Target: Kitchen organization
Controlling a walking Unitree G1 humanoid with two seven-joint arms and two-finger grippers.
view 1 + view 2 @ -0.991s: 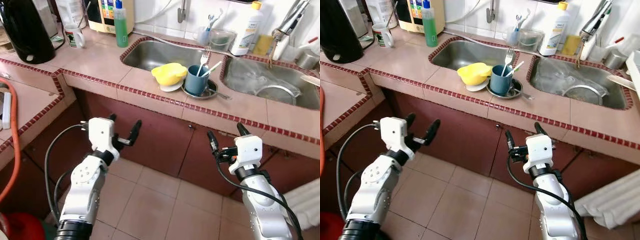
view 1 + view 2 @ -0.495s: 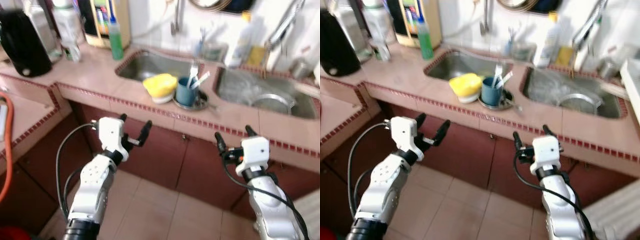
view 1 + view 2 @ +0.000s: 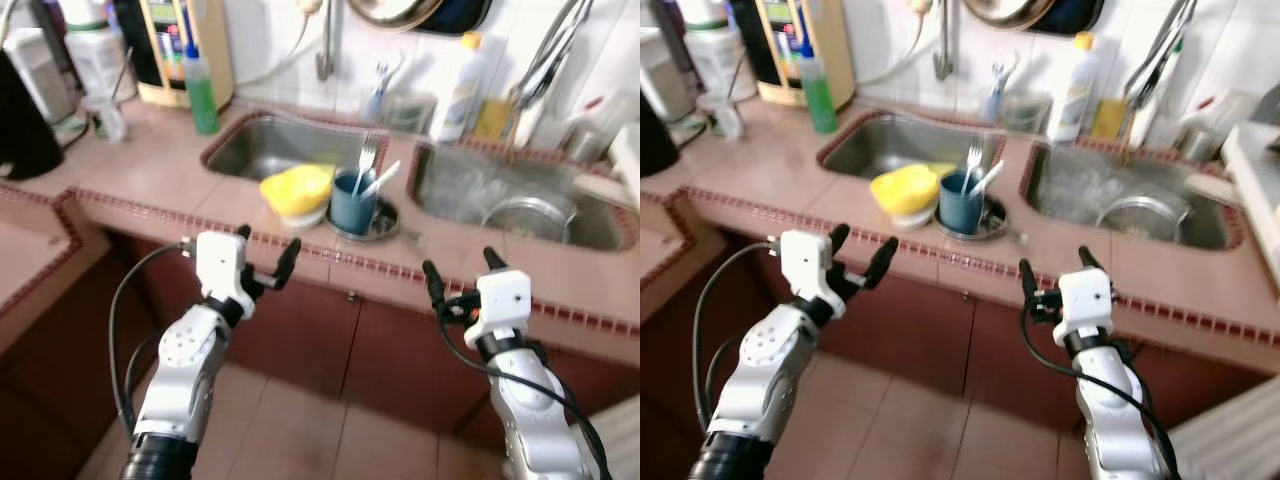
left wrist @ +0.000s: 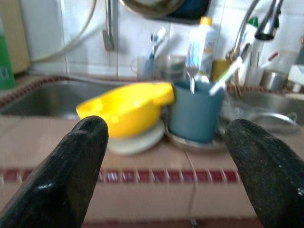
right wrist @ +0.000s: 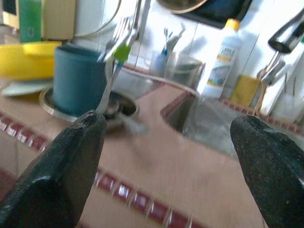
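On the pink tiled counter [image 3: 150,175] with its red mosaic edging, a blue cup [image 3: 353,201] holding a fork and other utensils sat on a small metal dish [image 3: 392,223], just in front of the right end of the left steel sink. Touching it on the robot's left was a yellow plastic bowl [image 3: 296,189] resting on a pale plate. A green dish-soap bottle [image 3: 200,84] stood back towards the wall, a white bottle with a yellow cap [image 3: 459,80] behind the sinks, and a round metal strainer [image 3: 527,214] lay in the right sink [image 3: 480,180].

The left gripper [image 3: 266,260] hung just above the level of the counter edge, fingers spread wide and holding nothing, the bowl and cup straight ahead of it. The right gripper [image 3: 460,280] was equally wide open and empty, just above the level of the edging below the right sink.

Against a second ago, the camera had moved in: the counter loomed closer, and both grippers sat nearer its edge, spread unchanged.
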